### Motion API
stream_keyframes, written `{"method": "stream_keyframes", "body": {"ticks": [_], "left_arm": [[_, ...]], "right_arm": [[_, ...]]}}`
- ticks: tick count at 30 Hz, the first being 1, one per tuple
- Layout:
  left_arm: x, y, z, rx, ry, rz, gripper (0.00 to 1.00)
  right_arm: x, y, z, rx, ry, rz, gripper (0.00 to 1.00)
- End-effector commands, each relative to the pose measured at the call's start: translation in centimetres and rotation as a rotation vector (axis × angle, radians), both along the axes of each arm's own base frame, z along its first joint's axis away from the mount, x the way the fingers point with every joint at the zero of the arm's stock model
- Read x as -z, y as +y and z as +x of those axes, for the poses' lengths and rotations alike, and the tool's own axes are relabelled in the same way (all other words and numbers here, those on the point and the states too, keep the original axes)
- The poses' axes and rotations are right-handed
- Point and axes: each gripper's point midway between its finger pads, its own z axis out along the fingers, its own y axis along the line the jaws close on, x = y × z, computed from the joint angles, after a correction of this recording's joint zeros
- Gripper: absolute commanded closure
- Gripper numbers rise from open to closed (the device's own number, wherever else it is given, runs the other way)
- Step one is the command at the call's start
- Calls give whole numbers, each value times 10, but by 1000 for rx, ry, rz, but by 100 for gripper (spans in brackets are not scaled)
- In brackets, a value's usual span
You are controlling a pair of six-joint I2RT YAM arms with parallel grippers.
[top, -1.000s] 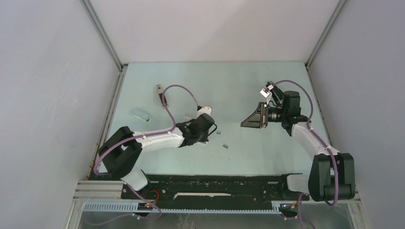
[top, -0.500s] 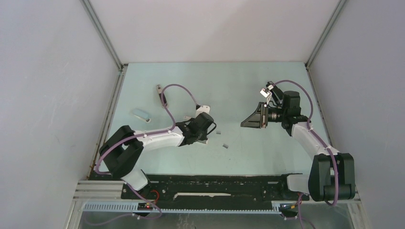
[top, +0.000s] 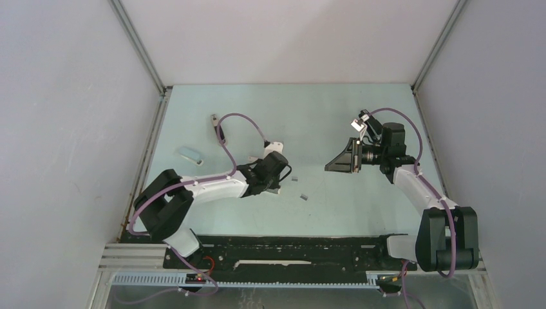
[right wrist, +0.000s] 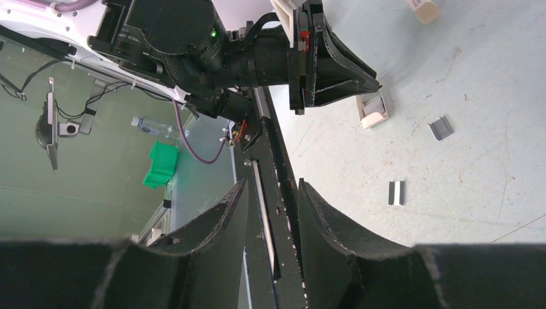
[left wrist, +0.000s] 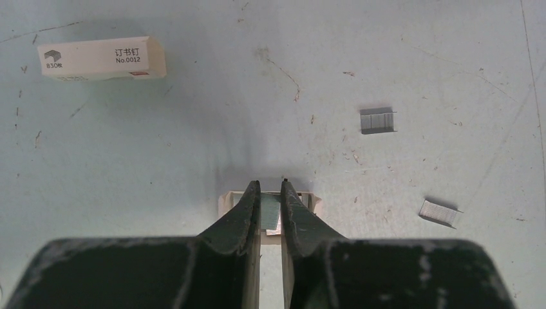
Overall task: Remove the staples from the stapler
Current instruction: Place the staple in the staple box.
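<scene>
Pale green bench (top: 360, 109): two short grey staple strips (left wrist: 376, 120) lie loose to the right of the left tool (left wrist: 270, 187). It is nearly clenched over a small cream tray (left wrist: 225, 205), and I cannot tell if it grips. The right tool (right wrist: 273, 187) gapes, empty. What looks like the slim silver-black stapler (top: 214, 121) sits upper left. Unloading seems nearly done; the next move calls for opening the left tool over the tray.

A robotics lab test cell: plain white panels (top: 64, 129) on aluminium frame posts (top: 139, 48) wall in a pale green table (top: 309, 109), with a black mounting rail (top: 290, 248) and slotted cable duct (top: 257, 281) at 6 o'clock.
</scene>
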Motion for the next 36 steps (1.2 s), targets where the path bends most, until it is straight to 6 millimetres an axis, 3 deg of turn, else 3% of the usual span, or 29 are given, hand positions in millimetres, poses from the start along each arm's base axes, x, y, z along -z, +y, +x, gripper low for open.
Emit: {"method": "stream_keyframes", "body": {"ticks": [1,15,36], "left_arm": [[-2,5,6,-37,-31,-7,89],[5,16,0,-66,-19,14,89],[14,17,-5,-68,2,14,89]], "right_arm": [[-16,-1,4,-6,-71,7,57],[-15,-2,5,-3,-68,6,57],[-15,-1,5,-6,-67,8,57]]}}
